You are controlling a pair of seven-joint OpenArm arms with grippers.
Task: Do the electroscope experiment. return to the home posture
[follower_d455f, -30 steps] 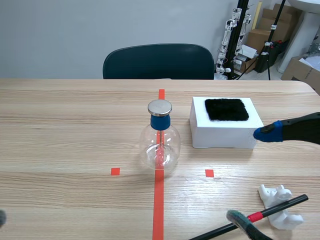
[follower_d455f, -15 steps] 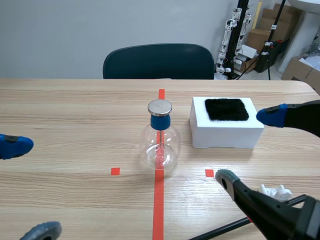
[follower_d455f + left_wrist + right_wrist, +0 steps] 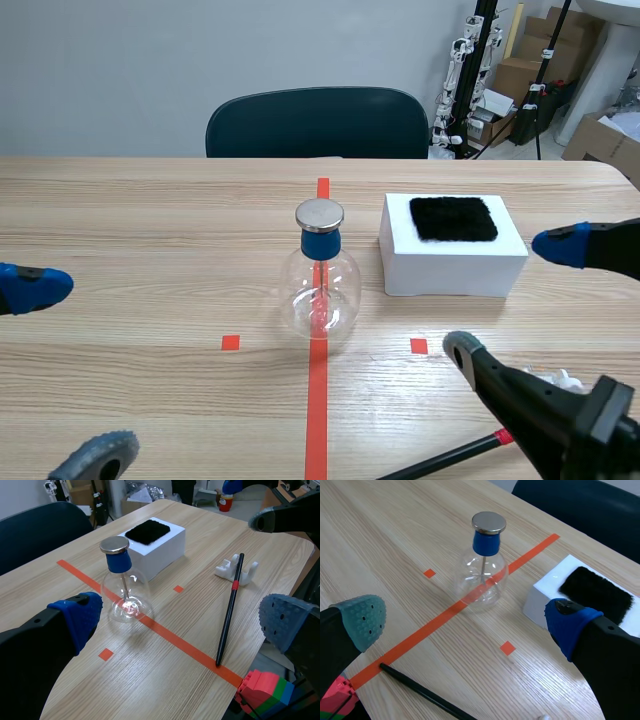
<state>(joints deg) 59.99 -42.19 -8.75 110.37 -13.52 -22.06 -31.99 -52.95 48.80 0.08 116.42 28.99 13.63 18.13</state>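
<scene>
**Scene view.** Upright at mid-table point(image 3: 150, 220) on the red tape line point(image 3: 317, 400): the electroscope flask point(image 3: 320, 290), metal cap on top. Well to the left of the flask, the left pincer point(image 3: 62, 375), spread wide and holding nothing. To the right of the flask and nearer the robot, the right pincer point(image 3: 510, 298), likewise spread and empty, above the black rod point(image 3: 440, 462) and the white stand point(image 3: 565, 378). Just right of the flask, a white block point(image 3: 450, 270) with a black fur patch point(image 3: 453, 218) on top.

**Left wrist view.** Left pincer point(image 3: 181, 620) with fingers far apart, nothing held between them. Flask point(image 3: 125, 600) ahead, toward the blue-padded finger. Beyond the flask, the block point(image 3: 165, 550). Off to the flask's side, the rod point(image 3: 229, 610), one end propped on the stand point(image 3: 236, 570), long axis running from there down to the tape line.

**Right wrist view.** Right pincer point(image 3: 466, 621) equally spread, gripping nothing. Flask point(image 3: 482, 575) ahead, roughly centred between the fingers. Rod point(image 3: 420, 692) on the near side of the flask, close under this pincer.

**Judged.** Nothing left to carry, only the retreat to home. Rod nearer the right arm than the left, so probably best to lift clear of rod and stand before drawing away from the flask.
</scene>
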